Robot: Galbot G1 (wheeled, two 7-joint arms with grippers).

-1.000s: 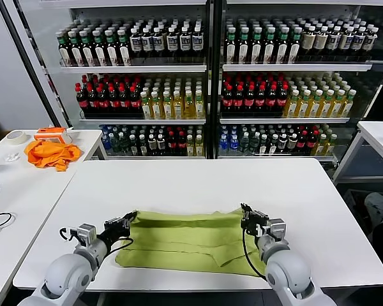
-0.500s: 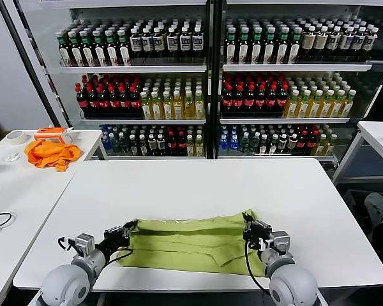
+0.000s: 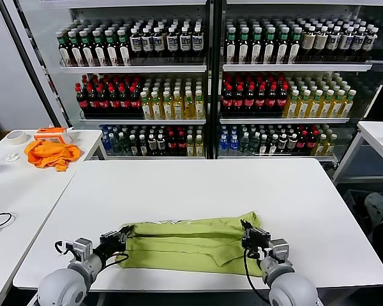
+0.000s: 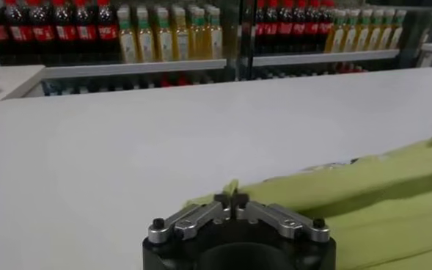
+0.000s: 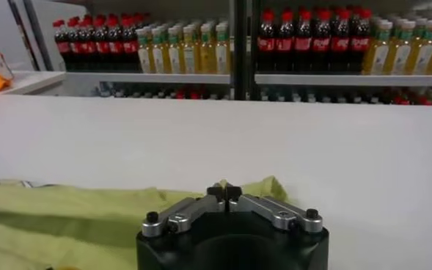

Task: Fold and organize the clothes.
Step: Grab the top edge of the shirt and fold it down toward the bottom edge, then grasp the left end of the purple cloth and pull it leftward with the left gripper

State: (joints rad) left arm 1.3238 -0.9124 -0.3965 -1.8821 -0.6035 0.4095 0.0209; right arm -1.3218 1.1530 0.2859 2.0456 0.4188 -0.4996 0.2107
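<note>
Grippers of a two-armed robot pinch opposite ends of a light yellow-green T-shirt [image 3: 188, 245], which lies folded into a long band across the near part of a white table [image 3: 198, 185]. At the shirt's left end, the left gripper [image 3: 118, 238] has its fingertips pressed together on a corner of the fabric; the left wrist view shows the tips [image 4: 231, 199] meeting on a small raised peak of cloth, with the rest of the garment [image 4: 362, 198] trailing away over the tabletop [image 4: 164, 125]. At the shirt's right end, the right gripper [image 3: 248, 233] is likewise clamped on the fabric edge, and the right wrist view shows its tips [image 5: 224, 192] closed on a lifted corner of the shirt [image 5: 69, 216]. A strip of white print shows along the shirt's far edge. Beyond the table, glass-fronted shelves [image 3: 204, 76] hold rows of bottled drinks. On a side table [image 3: 25, 178] to the left of the main table lie a bright orange cloth [image 3: 50, 153] and a roll of tape [image 3: 15, 136].
</note>
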